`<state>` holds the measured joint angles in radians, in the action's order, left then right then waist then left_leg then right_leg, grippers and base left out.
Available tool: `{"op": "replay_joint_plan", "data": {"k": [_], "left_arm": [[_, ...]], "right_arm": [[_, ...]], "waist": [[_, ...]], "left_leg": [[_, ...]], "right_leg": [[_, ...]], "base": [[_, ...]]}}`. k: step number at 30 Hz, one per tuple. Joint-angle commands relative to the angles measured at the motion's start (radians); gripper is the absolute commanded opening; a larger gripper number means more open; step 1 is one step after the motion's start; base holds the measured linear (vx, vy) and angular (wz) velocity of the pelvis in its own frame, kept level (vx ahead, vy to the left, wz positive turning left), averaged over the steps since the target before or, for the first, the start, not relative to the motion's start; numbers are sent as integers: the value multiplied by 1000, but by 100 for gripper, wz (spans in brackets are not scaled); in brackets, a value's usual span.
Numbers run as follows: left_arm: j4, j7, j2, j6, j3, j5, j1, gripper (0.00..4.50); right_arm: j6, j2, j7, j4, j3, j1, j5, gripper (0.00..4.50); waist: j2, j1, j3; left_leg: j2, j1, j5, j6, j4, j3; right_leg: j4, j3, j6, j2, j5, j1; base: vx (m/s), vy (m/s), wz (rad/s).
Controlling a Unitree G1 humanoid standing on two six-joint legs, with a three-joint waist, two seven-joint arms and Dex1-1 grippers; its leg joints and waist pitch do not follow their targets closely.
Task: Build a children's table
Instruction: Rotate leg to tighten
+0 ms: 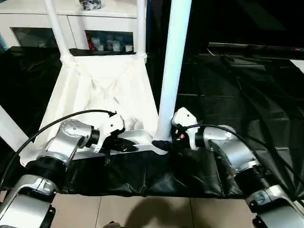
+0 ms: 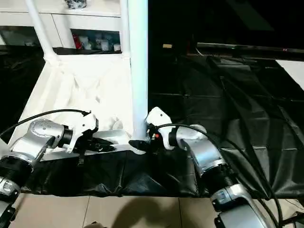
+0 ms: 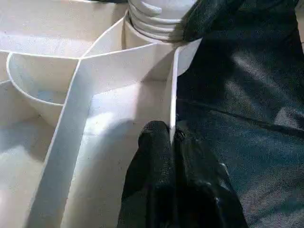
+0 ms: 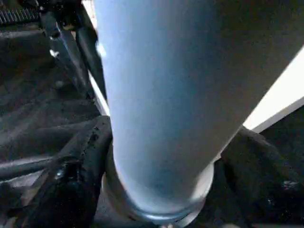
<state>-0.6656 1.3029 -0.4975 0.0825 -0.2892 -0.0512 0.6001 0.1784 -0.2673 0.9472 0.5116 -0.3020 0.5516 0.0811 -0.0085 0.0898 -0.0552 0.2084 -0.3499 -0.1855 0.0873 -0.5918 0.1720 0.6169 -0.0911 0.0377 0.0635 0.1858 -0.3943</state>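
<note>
Left eye view: left claw [image 1: 127,145] pinched shut on the near rim wall of the upturned white plastic rectangular tabletop [image 1: 102,88], which lies ribbed side up on a black plastic sheet [image 1: 228,95]. Right claw [image 1: 164,142] with its black fingers [image 4: 71,180] spread either side of the base of a long white tapered tube leg [image 1: 173,66], standing upright in the near corner socket. Two further legs [image 1: 57,28] rise from the far corners; beyond, a white cabinet with glass doors [image 1: 76,23]
</note>
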Motion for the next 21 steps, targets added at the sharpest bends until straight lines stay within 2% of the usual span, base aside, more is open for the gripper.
{"op": "replay_joint_plan", "data": {"k": [1, 3, 10, 11, 13, 16, 18, 19, 20, 21], "left_arm": [[-27, 4, 11, 12, -7, 4, -3, 0], [-31, 2, 15, 11, -4, 8, -2, 0], [-46, -16, 27, 23, 1, 11, 6, 0], [-51, -38, 40, 31, 3, 14, 12, 0], [-57, -74, 65, 46, 6, 20, 23, 0], [-69, -148, 121, 63, 1, 38, 41, 0], [-83, -246, 204, 89, -6, 56, 61, 0], [-88, -273, 231, 95, -7, 58, 67, 0], [-104, -339, 291, 107, -6, 61, 78, 0], [-115, -371, 324, 113, -9, 65, 85, 0]], "right_arm": [[-17, -2, -2, 17, 10, 19, -3, 336], [-28, 5, -6, 43, 13, 25, -6, 300], [-44, 22, -29, 80, 21, 35, -14, 275], [-45, 30, -53, 89, 31, 35, -14, 274], [-50, 42, -104, 102, 48, 35, -19, 272], [-31, 86, -237, 105, 82, 19, -25, 272], [24, 162, -397, 95, 129, -6, -14, 272], [36, 186, -437, 94, 138, -11, -11, 272], [53, 237, -516, 98, 152, -19, -10, 272], [47, 264, -555, 112, 148, -15, -20, 272]], "waist": [[-1, 2, 66], [-2, 1, 65], [2, 1, 64], [8, 0, 64], [6, -1, 63], [4, -2, 65], [6, -2, 65], [4, -3, 66], [4, -3, 68], [7, -4, 67]], "left_leg": [[27, 1, -164, -21, 67, -4], [27, 2, -168, -20, 68, -4], [27, 3, -184, -15, 69, -5], [27, 5, -190, -12, 70, -6], [26, 7, -203, -2, 70, -7], [26, 7, -190, 4, 70, -8], [25, 7, -178, 6, 71, -8], [25, 5, -171, 6, 70, -7], [24, 6, -162, 5, 69, -6], [23, 7, -159, 8, 69, -6]], "right_leg": [[-73, 61, 172, 86, 222, 53], [-74, 61, 168, 86, 234, 52], [-78, 61, 158, 85, 268, 51], [-78, 61, 160, 85, 274, 50], [-84, 60, 158, 86, 298, 50], [-84, 61, 157, 86, 286, 50], [-82, 61, 158, 86, 274, 50], [-82, 62, 155, 85, 268, 52], [-82, 62, 155, 86, 257, 52], [-83, 62, 155, 83, 252, 49]], "base": [[0, 0, 0], [0, 0, 0], [0, 0, 0], [0, 0, 0], [0, 0, 0], [0, 0, 0], [0, 0, 0], [0, 0, 0], [0, 0, 0], [0, 0, 0]]}}
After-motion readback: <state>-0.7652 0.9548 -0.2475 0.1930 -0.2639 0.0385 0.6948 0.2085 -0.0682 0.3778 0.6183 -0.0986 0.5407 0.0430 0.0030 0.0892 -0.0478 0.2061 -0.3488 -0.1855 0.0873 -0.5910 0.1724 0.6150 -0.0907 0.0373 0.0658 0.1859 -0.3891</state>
